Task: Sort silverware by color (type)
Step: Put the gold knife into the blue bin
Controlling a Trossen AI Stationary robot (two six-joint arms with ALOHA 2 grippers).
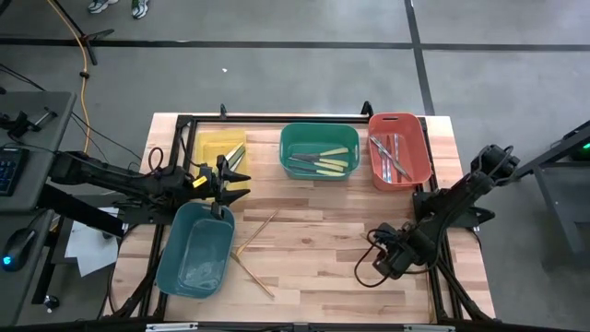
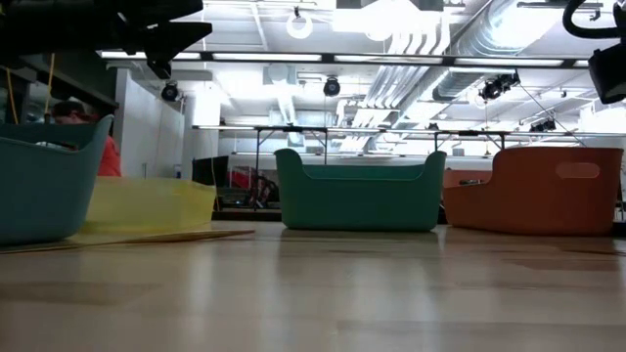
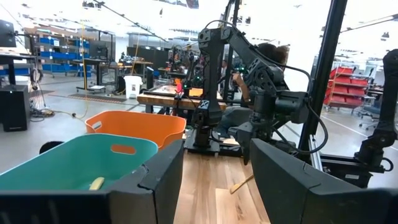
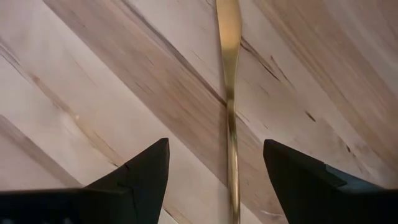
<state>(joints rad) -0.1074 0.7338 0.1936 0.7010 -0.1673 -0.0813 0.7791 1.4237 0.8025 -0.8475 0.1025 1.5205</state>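
My right gripper (image 1: 385,258) points straight down near the table's right front, open. A gold metal knife (image 4: 229,93) lies flat on the table below it and runs between the two fingers (image 4: 146,171) without touching them. Two more gold metal utensils (image 1: 258,231) (image 1: 251,271) lie on the table beside the teal bin (image 1: 196,249). My left gripper (image 1: 240,184) is held level and open over the teal bin's far end, with nothing in it. Yellow-handled silverware (image 1: 323,161) lies in the green bin (image 1: 320,138), silver pieces (image 1: 392,157) in the red bin (image 1: 412,171), and green ones (image 1: 237,155) in the yellow bin (image 1: 214,148).
The yellow, green and red bins stand in a row along the far edge, and the teal bin is at the near left. Bare wood lies between the bins and my right arm. A black frame (image 1: 277,118) borders the table. A seated person (image 3: 273,56) shows beyond the table.
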